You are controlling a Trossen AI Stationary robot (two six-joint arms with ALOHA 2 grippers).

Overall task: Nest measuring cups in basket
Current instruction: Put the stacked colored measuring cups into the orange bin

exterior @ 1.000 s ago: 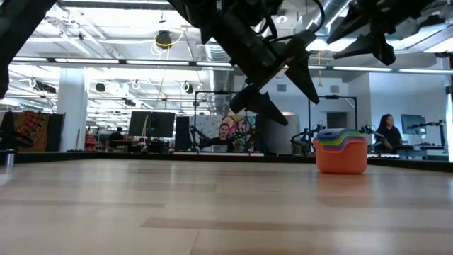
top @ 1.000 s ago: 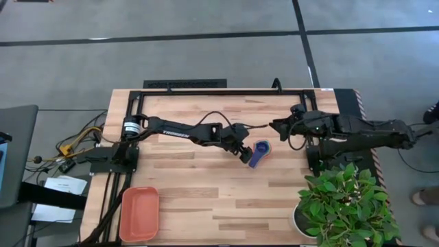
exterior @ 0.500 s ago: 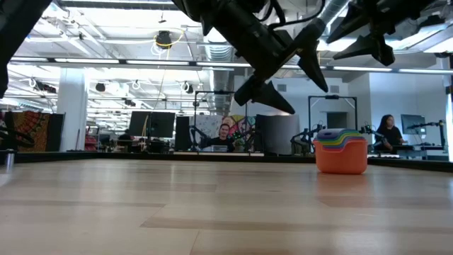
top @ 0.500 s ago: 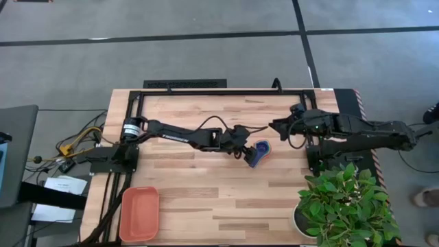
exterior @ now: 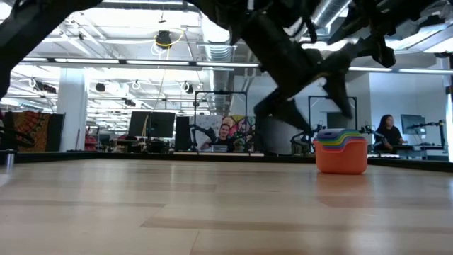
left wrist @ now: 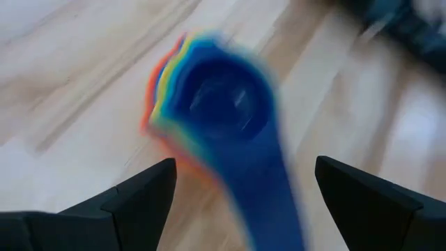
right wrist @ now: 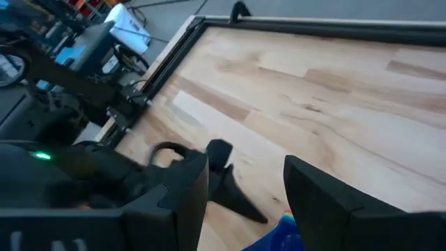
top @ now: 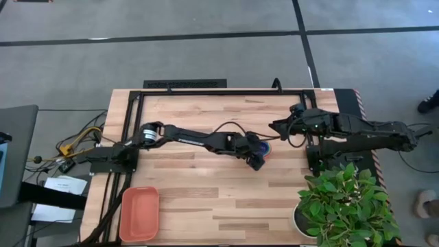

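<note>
Dark left gripper (top: 256, 156) hangs wide-fingered over the nested measuring cups (exterior: 341, 151); right gripper (top: 277, 127) waits parted.

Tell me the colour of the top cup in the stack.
Dark blue top cup, best seen in the left wrist view.

Bright even light; left wrist view smeared by motion blur

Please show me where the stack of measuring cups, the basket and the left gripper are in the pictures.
stack of measuring cups (exterior: 341, 153): low view, on the orange outer cup's side.
basket (top: 139, 213): high view, on its bare floor.
left gripper (left wrist: 237, 202): left wrist view, midway between its open fingertips.
</note>
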